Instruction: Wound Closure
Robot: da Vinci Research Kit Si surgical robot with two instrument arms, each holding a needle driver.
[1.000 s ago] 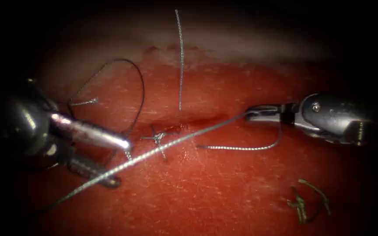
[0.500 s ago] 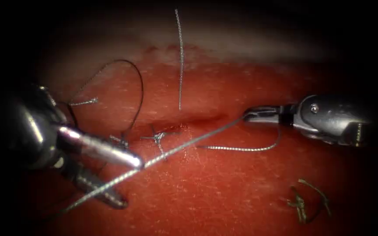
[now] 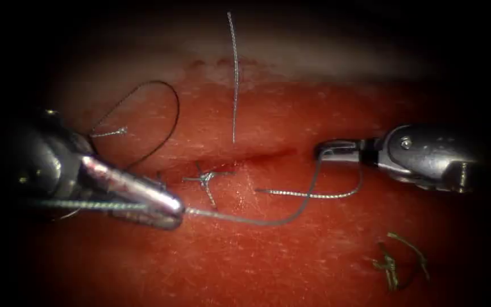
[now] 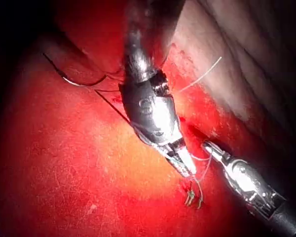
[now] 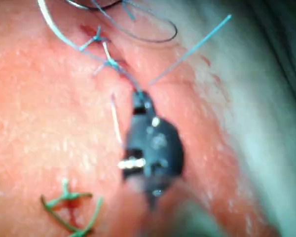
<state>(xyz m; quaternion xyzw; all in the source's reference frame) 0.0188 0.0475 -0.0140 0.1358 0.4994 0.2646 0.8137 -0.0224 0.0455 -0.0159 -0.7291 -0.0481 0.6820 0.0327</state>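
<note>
My left tool (image 3: 174,211) lies left of the cut (image 3: 259,156), its jaws shut on the thread (image 3: 268,220). From there the thread sags to the right and climbs to my right tool (image 3: 322,149), whose jaws are shut on its other part. The thread curls below the right tool and runs into the tissue beside the cut. A tied stitch (image 3: 204,179) sits on the cut. Neither tool holds the needle. The left wrist view has the left jaws (image 4: 187,170) close to the right tool's tip (image 4: 207,146). A thin shiny curve (image 4: 74,81) lies on the tissue; I cannot tell if it is the needle.
A dark thread loop (image 3: 171,111) rests on the tissue (image 3: 268,261) left of the stitch, with a short braided end (image 3: 109,133) beside it. A loose straight strand (image 3: 234,74) lies above the cut. Green cut thread ends (image 3: 399,258) lie at the lower right.
The left tool's jaws stood open around the taut thread and have closed on it. The thread between the tools has gone slack and sags. The dark loop has shrunk. The right tool barely moved.
</note>
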